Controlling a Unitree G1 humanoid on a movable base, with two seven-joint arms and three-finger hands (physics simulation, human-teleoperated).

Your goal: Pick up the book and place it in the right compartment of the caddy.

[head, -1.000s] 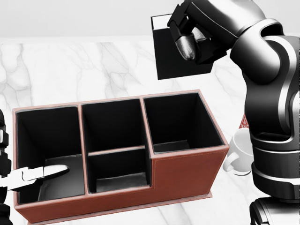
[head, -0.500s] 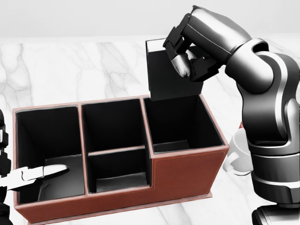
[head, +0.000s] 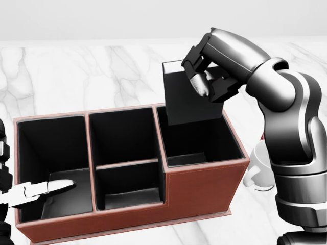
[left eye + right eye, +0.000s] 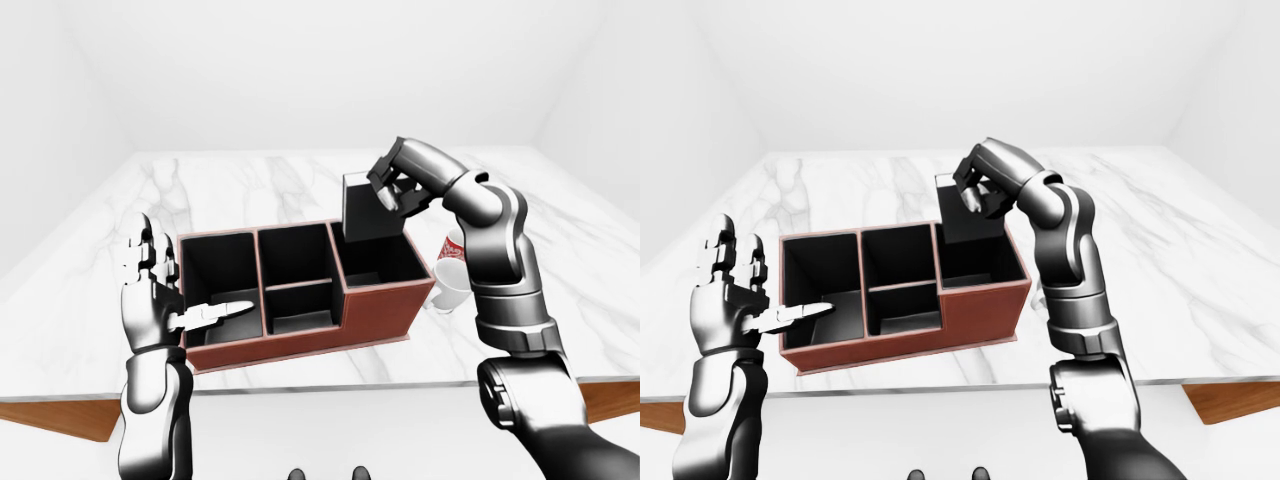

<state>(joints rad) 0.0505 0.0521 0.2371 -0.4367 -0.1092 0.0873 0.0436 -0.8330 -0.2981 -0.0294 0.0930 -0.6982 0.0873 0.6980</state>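
Lowered since a second ago, the book (image 3: 186,97) now has its bottom edge dipping past the rim into the right compartment of the caddy (image 3: 204,186); earlier it hung higher. It stands near upright, slightly tilted, with most of its height above the rim. The right hand (image 3: 207,76) has come down with it, fingers (image 3: 200,84) curled over the upper right corner of the cover, gripping it firmly. The caddy has not shifted.

The book's lower edge is in plain view, well above the compartment's floor. The hand covers the book's top right corner. A white mug (image 3: 258,168) to the right of the caddy is half hidden behind the right forearm, and a red-patterned object (image 4: 452,247) behind it is too obscured to name.

The left hand (image 4: 150,285) is held spread and empty just beside the caddy's left end, one finger (image 4: 215,311) reaching over the left compartment. The middle section is split by a low divider. The marble tabletop (image 4: 250,180) extends well beyond the caddy at the back and sides, and the caddy sits near its lower edge in the left-eye view.
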